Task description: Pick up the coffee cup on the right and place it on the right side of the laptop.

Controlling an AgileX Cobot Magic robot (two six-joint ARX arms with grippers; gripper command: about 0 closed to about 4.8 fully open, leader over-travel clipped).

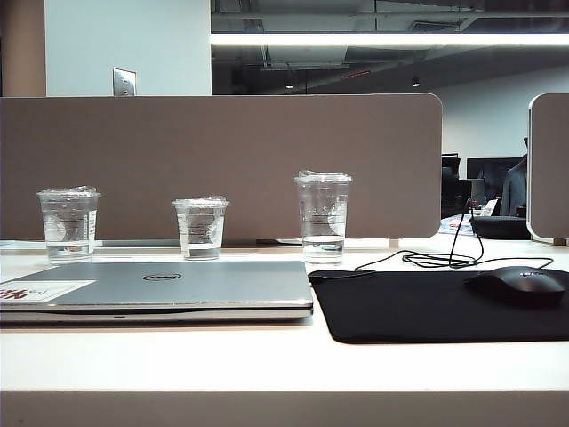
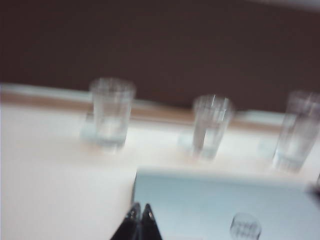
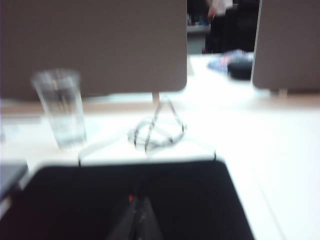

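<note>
The coffee cup point(image 1: 323, 216), the tallest clear cup with a crinkled film top, stands upright at the back of the table, just behind the laptop's right rear corner. It shows blurred in the right wrist view point(image 3: 61, 109) and the left wrist view point(image 2: 298, 131). The silver-grey laptop point(image 1: 160, 286) lies closed at the front left. My left gripper point(image 2: 140, 207) is shut and empty, hanging back over the laptop's near left edge point(image 2: 220, 205). My right gripper point(image 3: 138, 201) is shut and empty in front of the black mouse pad point(image 3: 135, 195). Neither gripper appears in the exterior view.
Two shorter clear cups point(image 1: 68, 223) point(image 1: 201, 227) stand left of the coffee cup. The black mouse pad point(image 1: 427, 307) lies right of the laptop, carrying a black mouse point(image 1: 520, 285). A coiled black cable point(image 1: 442, 258) lies behind it. A brown partition point(image 1: 222, 160) walls the back.
</note>
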